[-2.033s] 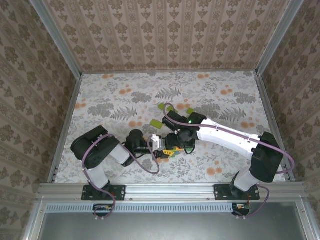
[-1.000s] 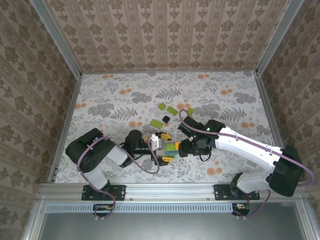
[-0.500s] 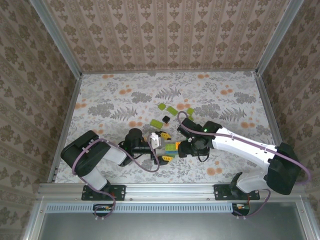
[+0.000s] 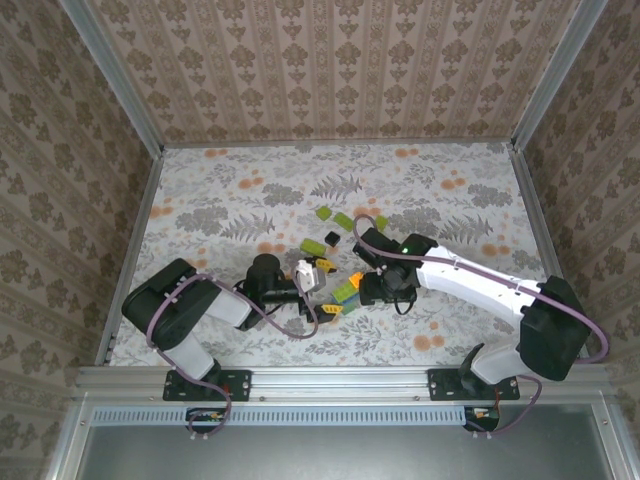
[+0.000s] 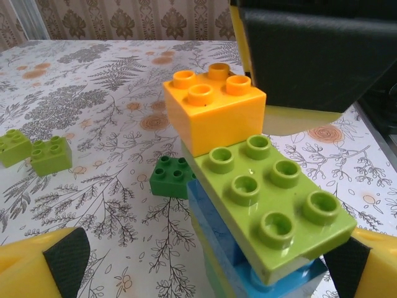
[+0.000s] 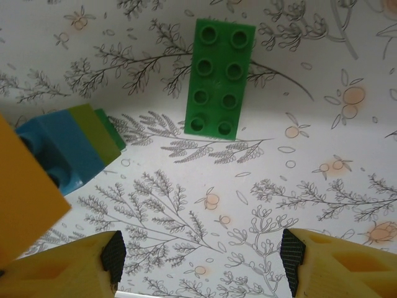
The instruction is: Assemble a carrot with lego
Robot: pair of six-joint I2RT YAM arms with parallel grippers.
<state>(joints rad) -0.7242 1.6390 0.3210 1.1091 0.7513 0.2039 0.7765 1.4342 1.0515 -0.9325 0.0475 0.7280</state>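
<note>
Lego bricks [image 4: 344, 221] lie clustered at mid-table [image 4: 220, 200] between two robot grippers. The left gripper [image 5: 205, 264] is spread wide, with a yellow finger [image 5: 37, 273] in each lower corner of its wrist view. Between them rises a stack [image 5: 239, 180]: one orange four-stud brick [image 5: 214, 108] on one lime eight-stud brick [image 5: 279, 211], over blue [image 5: 214, 239] (how many blue layers cannot be told). Whether either pad touches the stack cannot be told.

The right gripper [image 6: 201, 257] points straight down just beside the stack, jaws parted over patterned tabletop and gripping nothing. One dark green eight-stud brick [image 6: 217, 77] lies flat a little beyond its fingertips [image 6: 115, 254].

From above, the left arm [image 4: 185, 305] is folded low at the near edge, its forearm running rightward. The right arm [image 4: 480, 285] bends at a raised elbow near the right rail and stretches its white forearm left to the cluster.

Beyond the stack, the left wrist view shows one dark green eight-stud brick [image 5: 170, 177] and two lime four-stud bricks [image 5: 51, 155] side by side. The overhead view counts four loose lime bricks and one black brick [image 4: 331, 238] on the far side.
</note>
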